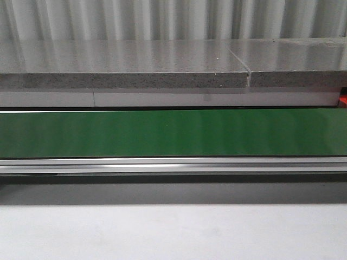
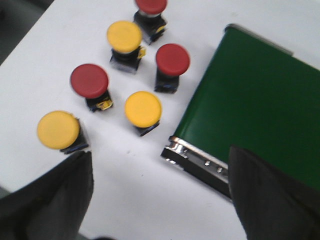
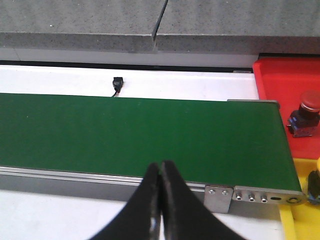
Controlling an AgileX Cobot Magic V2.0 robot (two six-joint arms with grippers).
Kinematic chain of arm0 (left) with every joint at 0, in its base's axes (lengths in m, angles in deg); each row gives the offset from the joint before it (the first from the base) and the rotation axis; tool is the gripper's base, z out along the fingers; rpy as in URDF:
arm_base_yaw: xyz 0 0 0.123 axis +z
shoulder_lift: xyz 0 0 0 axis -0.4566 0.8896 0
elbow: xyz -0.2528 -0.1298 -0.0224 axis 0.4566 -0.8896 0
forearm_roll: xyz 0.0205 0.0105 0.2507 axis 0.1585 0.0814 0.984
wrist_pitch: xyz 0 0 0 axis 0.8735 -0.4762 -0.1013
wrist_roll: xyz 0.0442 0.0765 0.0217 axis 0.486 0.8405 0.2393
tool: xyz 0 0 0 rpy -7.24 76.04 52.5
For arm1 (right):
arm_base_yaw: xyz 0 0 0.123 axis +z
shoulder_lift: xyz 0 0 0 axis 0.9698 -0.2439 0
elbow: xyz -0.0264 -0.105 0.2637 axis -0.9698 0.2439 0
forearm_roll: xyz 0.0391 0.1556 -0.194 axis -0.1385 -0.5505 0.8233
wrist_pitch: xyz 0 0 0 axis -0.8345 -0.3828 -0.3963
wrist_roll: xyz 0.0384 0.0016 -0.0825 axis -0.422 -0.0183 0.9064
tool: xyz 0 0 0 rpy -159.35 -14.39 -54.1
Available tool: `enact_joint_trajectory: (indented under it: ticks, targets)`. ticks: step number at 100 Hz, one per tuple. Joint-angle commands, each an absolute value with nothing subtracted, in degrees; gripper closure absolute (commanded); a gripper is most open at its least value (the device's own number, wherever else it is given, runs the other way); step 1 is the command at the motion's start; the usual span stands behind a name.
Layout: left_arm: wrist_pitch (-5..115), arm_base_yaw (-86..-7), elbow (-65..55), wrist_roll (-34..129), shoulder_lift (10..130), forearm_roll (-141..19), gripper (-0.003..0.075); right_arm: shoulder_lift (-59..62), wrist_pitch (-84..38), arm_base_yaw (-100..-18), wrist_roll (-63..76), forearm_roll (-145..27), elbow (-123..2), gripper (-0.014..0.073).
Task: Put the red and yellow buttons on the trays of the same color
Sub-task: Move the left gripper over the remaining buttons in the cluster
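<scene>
In the left wrist view three yellow buttons [image 2: 143,109] [image 2: 58,130] [image 2: 124,36] and three red buttons [image 2: 89,81] [image 2: 172,59] [image 2: 151,5] stand on the white table beside the end of the green belt [image 2: 255,100]. My left gripper [image 2: 160,192] is open above the bare table, close to the nearest yellow button. In the right wrist view my right gripper [image 3: 160,172] is shut and empty over the belt's near rail. A red tray [image 3: 287,85] holds one red button [image 3: 304,115]; a yellow tray [image 3: 300,220] lies beside it, with a dark object [image 3: 315,185] at the frame edge.
The front view shows the green conveyor belt [image 1: 173,132], its metal rail [image 1: 173,165], a grey stone ledge [image 1: 124,70] behind and white table in front; no arm appears there. A small black connector [image 3: 117,84] lies on the table beyond the belt.
</scene>
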State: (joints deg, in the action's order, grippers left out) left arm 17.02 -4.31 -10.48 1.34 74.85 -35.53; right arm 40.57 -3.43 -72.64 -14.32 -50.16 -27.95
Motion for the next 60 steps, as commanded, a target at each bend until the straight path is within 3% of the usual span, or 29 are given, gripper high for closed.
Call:
enact_joint_trajectory:
  ticks: [1,14,60]
  targets:
    - [16.4,-0.9,-7.6,3.0,76.6,-39.7,0.0212,40.2,-7.2,-72.7,-13.9,-49.7,-29.4,0.0700]
    - [15.1,3.1,-7.1,7.4,80.5,-48.8,0.0227,40.2,-7.2,-72.7,-13.9,-49.7,-29.4,0.0700]
    - [7.5,13.5,-4.5,7.4,88.8,-43.6,0.0227,40.2,-7.1,-72.7,-13.9,-49.7,-29.4,0.0700]
